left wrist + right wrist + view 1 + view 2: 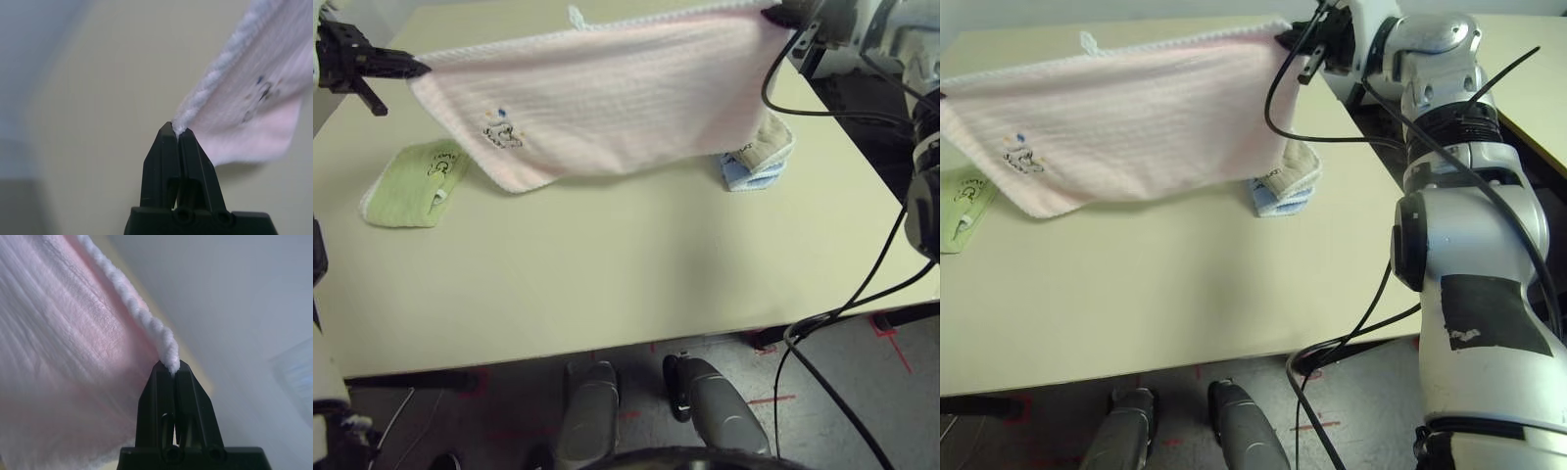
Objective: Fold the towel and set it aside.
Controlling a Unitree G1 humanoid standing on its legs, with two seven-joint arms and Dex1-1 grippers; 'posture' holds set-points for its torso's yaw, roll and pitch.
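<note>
The pale pink towel [607, 103] hangs stretched in the air above the far half of the table, its white stitched edge on top and the dark embroidered logo [501, 129] near its lower left. My left gripper [416, 69] is shut on the towel's upper left corner; the left wrist view shows the white edging [178, 126] pinched between the black fingers. My right gripper [1283, 37] is shut on the upper right corner, and the right wrist view shows the edging [168, 363] clamped at the fingertips. A small white tag [576, 16] sticks up from the top edge.
A small light-green folded towel [416, 183] lies on the table at the left, under the hanging towel's corner. Tan and blue folded towels [759, 157] are stacked at the right. The beige table [626, 274] runs bare toward its near edge. Black cables [842, 313] hang at the right.
</note>
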